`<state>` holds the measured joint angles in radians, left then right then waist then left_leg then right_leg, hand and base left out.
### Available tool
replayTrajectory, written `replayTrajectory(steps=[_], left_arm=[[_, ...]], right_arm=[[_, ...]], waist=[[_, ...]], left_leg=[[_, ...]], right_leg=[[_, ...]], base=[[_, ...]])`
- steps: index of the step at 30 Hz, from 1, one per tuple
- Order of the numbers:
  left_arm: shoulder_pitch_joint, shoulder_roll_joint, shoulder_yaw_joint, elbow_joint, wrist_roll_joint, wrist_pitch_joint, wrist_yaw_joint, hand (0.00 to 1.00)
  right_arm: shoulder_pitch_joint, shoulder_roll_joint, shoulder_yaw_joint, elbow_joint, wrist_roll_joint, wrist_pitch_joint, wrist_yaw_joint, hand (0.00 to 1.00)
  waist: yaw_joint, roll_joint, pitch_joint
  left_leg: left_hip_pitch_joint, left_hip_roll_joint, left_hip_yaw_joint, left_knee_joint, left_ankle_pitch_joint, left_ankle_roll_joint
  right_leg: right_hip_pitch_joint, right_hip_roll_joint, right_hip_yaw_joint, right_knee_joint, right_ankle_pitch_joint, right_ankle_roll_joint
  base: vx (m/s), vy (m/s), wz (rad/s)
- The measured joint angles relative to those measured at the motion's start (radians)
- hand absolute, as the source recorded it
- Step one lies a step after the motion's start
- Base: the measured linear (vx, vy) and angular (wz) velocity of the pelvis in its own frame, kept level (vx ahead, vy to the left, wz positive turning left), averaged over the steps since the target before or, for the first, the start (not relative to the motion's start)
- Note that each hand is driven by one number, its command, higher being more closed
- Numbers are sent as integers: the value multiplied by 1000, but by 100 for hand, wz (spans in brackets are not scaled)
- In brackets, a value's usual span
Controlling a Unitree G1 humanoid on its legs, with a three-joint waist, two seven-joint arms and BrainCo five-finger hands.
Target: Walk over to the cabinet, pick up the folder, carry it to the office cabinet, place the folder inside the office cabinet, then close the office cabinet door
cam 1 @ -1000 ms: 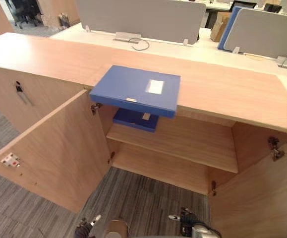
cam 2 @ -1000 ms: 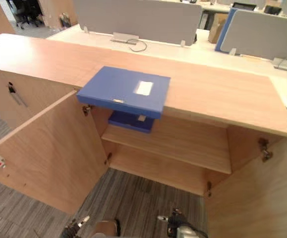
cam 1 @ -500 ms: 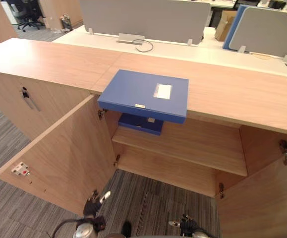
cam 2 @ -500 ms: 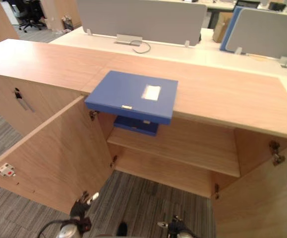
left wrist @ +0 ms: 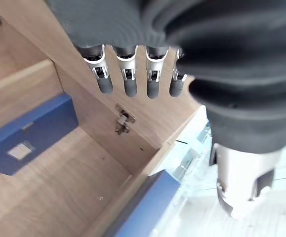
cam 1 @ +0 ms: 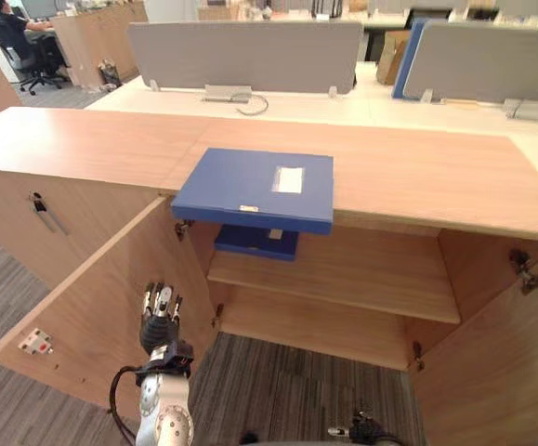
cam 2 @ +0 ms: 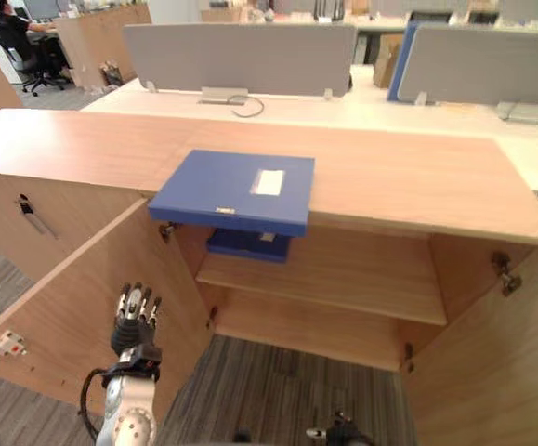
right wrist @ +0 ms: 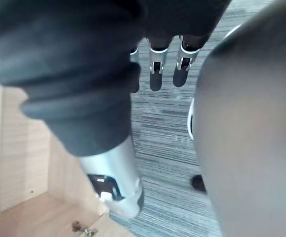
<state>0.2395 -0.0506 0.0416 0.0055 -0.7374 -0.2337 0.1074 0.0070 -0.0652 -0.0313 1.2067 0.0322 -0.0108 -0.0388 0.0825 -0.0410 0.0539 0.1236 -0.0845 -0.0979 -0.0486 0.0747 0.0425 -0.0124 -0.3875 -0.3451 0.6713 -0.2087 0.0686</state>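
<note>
Folder atop cabinet (left hand straight-fingered below)

The left robot hand has silver, dark-tipped fingers. A dark ribbed cover wraps its wrist; its arm is silver-grey.

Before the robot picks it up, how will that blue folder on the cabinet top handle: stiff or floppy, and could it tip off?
The blue folder has flat faces and straight edges, so it is probably stiff. Its front edge overhangs the cabinet top, so a pull forward could tip it off. Its smooth cover may slide easily.
</note>
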Motion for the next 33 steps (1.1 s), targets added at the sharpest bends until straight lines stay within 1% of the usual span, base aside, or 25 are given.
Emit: replayTrajectory(steps=[1, 2, 3, 4, 5, 6, 7, 8, 9, 10, 11, 12, 15, 16, 19, 20, 21, 22, 23, 24, 25, 27, 29, 32, 33], left_arm=[[2, 0, 2, -10, 0, -1, 10, 0], [3, 0, 2, -10, 0, 0, 15, 0], [6, 0, 3, -10, 0, 1, 19, 0], [16, 0, 10, -20, 1, 11, 19, 0], [17, 0, 10, -21, 2, 11, 20, 0], [21, 0, 8, -20, 3, 21, 20, 0], [31, -1, 4, -32, 3, 32, 20, 0], [36, -1, 6, -39, 3, 33, 20, 0], [42, -2, 5, -46, 1, 33, 19, 0], [40, -1, -2, -46, -1, 41, 17, 0], [40, -1, -8, -46, -2, 48, 14, 0], [39, -1, -24, -45, -3, 58, 10, 0], [39, 1, -52, -39, -10, 78, -16, 0], [39, 1, -57, -33, -21, 81, -19, 0], [37, 2, -67, -28, -58, 90, -27, 0], [35, 2, -70, -29, -70, 90, -28, 0], [37, 2, -72, -31, -83, 90, -27, 0], [39, 2, -73, -38, -87, 91, -26, 0], [42, 2, -73, -71, -85, 91, -18, 0], [42, 2, -72, -106, -78, 90, -10, 0], [46, 2, -66, -159, -46, 90, 9, 0], [58, 0, -42, -194, -10, 89, 22, 0], [65, -2, -11, -199, 15, 90, 32, 0], [70, -3, 25, -200, 23, 92, 57, 0], [78, -4, 31, -200, 24, 95, 62, 0]], right_arm=[[2, 2, 36, -6, -13, -1, 1, 0], [1, 2, 44, -7, -13, -1, 1, 0], [1, 3, 56, -9, -13, -2, 1, 0], [5, 9, 62, -17, -12, -3, 2, 0], [5, 10, 63, -18, -12, -4, 2, 0], [4, 9, 70, -19, -14, -3, 4, 0], [2, -2, 101, -17, -19, 5, 6, 0], [2, -5, 113, -17, -20, 8, 7, 0], [3, -5, 125, -17, -20, 11, 7, 0], [2, -5, 139, -17, -19, 12, 7, 0], [2, -5, 140, -19, -18, 12, 7, 0], [4, -4, 141, -25, -15, 12, 6, 0], [7, 5, 139, -37, -15, 14, 6, 0], [7, 6, 138, -37, -15, 14, 5, 0], [8, 11, 127, -36, -13, 13, -1, 0], [7, 15, 107, -36, -13, 13, -2, 0], [7, 18, 92, -36, -13, 12, -4, 0], [7, 18, 92, -36, -13, 12, -6, 0], [6, 16, 92, -37, -13, 12, -8, 0], [2, 13, 92, -37, -13, 11, -10, 0], [1, 6, 92, -37, -13, 12, -14, 0], [3, 7, 93, -37, -13, 12, -15, 0], [4, 11, 93, -37, -13, 13, -15, 0], [2, 22, 92, -40, -13, 13, -15, 0], [2, 30, 90, -45, -13, 13, -15, 0]], waist=[[6, -8, 0], [7, -9, 1], [6, -10, 0], [1, -20, -3], [-1, -22, -4], [-8, -23, -12], [-4, -8, -21], [-2, -4, -24], [-1, -1, -32], [0, -2, -35], [-1, -2, -36], [-8, -1, -38], [-5, 0, -38], [-5, 1, -38], [8, 10, -43], [16, 15, -40], [19, 16, -37], [19, 17, -36], [22, 22, -25], [23, 30, -8], [32, 46, 5], [47, 52, 3], [55, 52, 3], [68, 45, 8], [71, 41, 8]], left_leg=[[-4, 15, 0, 37, -44, -2], [-8, 21, 1, 48, -60, -1], [-21, 27, 3, 69, -76, -4], [-47, 24, 8, 97, -98, -15], [-50, 22, 8, 98, -100, -15], [-54, 28, 5, 96, -104, -23], [-55, 55, 12, 100, -105, -38], [-53, 67, 16, 102, -109, -43], [-54, 89, 26, 105, -114, -48], [-53, 106, 30, 107, -121, -58], [-53, 113, 30, 108, -124, -63], [-51, 126, 30, 110, -132, -73], [-37, 146, 37, 114, -148, -89], [-37, 147, 38, 122, -155, -91], [-88, 157, 32, 223, -224, -90], [-125, 161, 24, 292, -256, -91], [-167, 160, 20, 367, -274, -108], [-188, 159, 20, 409, -282, -115], [-235, 161, 24, 514, -297, -133], [-266, 168, 36, 599, -302, -141], [-306, 185, 66, 704, -303, -142], [-319, 205, 113, 746, -302, -142], [-320, 205, 118, 744, -302, -141], [-288, 189, 118, 627, -309, -130], [-266, 182, 118, 568, -304, -120]], right_leg=[[-9, 7, -43, -44, -26, 15], [-11, 19, -53, -82, -28, 20], [-24, 44, -53, -156, -26, 26], [-32, 74, -59, -297, -4, -5], [-34, 77, -53, -312, 23, -10], [-20, 90, -59, -356, 96, 16], [-9, 125, -65, -396, 110, 13], [-2, 141, -66, -414, 117, 15], [6, 168, -68, -443, 123, 7], [19, 190, -73, -469, 127, 3], [30, 199, -81, -484, 128, 1], [54, 219, -96, -515, 136, 0], [111, 255, -112, -598, 156, -5], [119, 257, -113, -604, 156, -5], [137, 277, -120, -625, 155, -4], [136, 284, -128, -627, 154, -4], [139, 285, -146, -627, 152, -4], [142, 285, -154, -626, 151, -3], [156, 287, -174, -625, 146, -3], [178, 292, -188, -625, 143, -3], [210, 300, -206, -626, 134, -4], [225, 302, -212, -632, 126, -10], [224, 302, -208, -636, 126, -11], [195, 298, -206, -642, 144, -9], [190, 296, -206, -651, 155, -7]], base=[[34, 66, 6], [0, 0, 0], [15, -52, -3], [34, -80, -2], [98, -124, 10], [141, -145, 3], [154, -140, -2], [158, -131, -22], [169, -136, -17], [168, -135, -10], [155, -134, 9], [147, -114, 15], [116, -77, 9], [95, -39, 4], [76, -4, 9], [39, 19, 25], [34, 23, 32], [28, 34, 46], [13, 48, 43], [-7, 76, 51], [-24, 72, 37], [-22, 80, 20], [-26, 116, 2], [-29, 128, 3], [-36, 63, 0]])
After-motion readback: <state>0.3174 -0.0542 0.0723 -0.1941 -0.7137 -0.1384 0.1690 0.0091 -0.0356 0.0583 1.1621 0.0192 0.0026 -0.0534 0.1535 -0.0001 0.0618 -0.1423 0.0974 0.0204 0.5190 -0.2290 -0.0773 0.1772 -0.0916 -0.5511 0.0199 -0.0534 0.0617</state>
